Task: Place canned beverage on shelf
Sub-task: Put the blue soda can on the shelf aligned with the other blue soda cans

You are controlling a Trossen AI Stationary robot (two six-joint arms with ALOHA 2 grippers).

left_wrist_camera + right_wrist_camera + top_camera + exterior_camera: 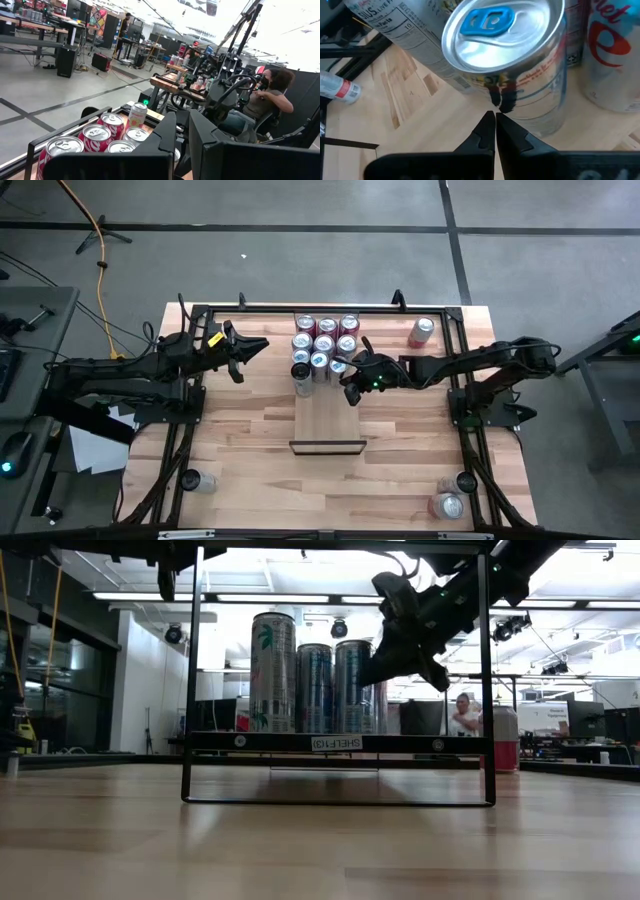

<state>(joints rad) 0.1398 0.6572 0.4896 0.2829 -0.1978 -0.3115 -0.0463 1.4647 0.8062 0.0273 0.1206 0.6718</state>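
High view: the shelf [327,415] lies down the middle of the counter [250,450], a pale narrow panel with its dark strip at the near end. A cluster of cans [324,345] stands packed on its far end, red-topped ones at the back and taller silver ones in front. The right gripper [350,387] reaches in from the right and hangs just beside the right front of that cluster, its jaws clenched on nothing. From its own wrist camera the closed tips point at a silver can with a blue tab [505,60] standing right in front of them, a red-lettered can [612,55] next to it; I cannot tell whether the tips touch the can.

The left gripper [258,346] waits over the counter's far left part, well apart from the shelf, jaws clenched and empty.

A red can [421,332] stands alone near the far right corner. Two more cans [452,495] sit at the near right corner, and one can [196,480] stands at the near left.

In the low view, three tall cans [315,685] line up on the shelf with the right gripper above their right end. A person [462,715] shows far behind.
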